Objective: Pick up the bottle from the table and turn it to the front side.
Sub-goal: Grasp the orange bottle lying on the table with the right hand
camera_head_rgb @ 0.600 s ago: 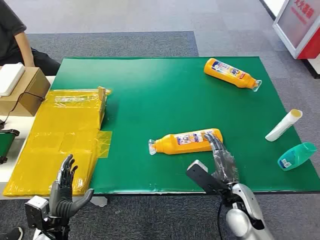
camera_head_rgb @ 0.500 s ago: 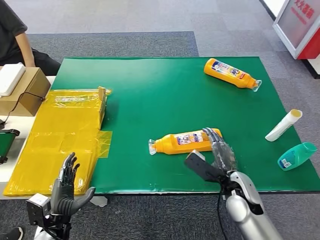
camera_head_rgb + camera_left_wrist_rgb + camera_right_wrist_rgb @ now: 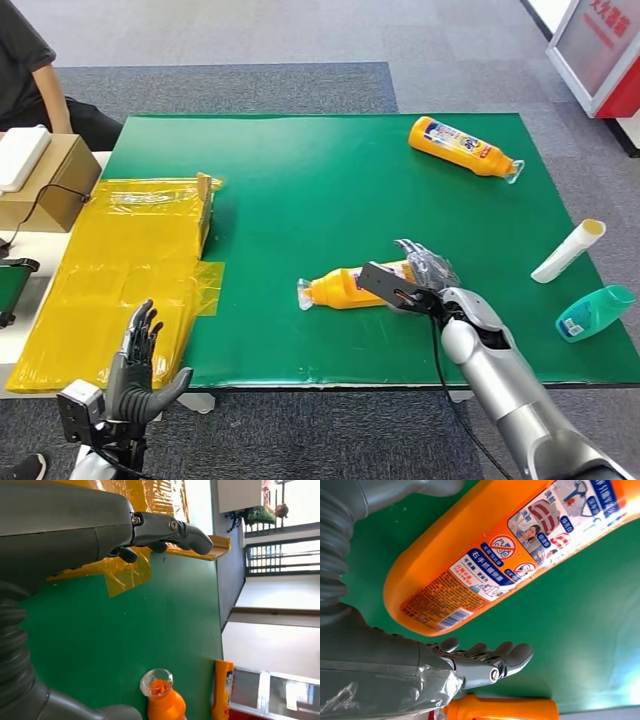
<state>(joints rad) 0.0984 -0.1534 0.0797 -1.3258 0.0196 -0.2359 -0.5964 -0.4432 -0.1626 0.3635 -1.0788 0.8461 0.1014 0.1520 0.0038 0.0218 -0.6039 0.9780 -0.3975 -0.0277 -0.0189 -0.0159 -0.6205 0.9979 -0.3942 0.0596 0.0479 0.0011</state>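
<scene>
Well, orange bottle (image 3: pixel 355 285) lies flat, back label up.

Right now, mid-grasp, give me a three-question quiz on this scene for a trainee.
1. True or false: the right hand is above the near orange bottle, fingers spread around its base end, bottle lying on the green mat.
2. Which way does the near orange bottle's clear cap point? A) toward the yellow sheet B) toward the teal bottle C) straight up
3. Fill in: the left hand holds ____.

Key:
1. true
2. A
3. nothing; its fingers are apart, near the table's front edge.
</scene>
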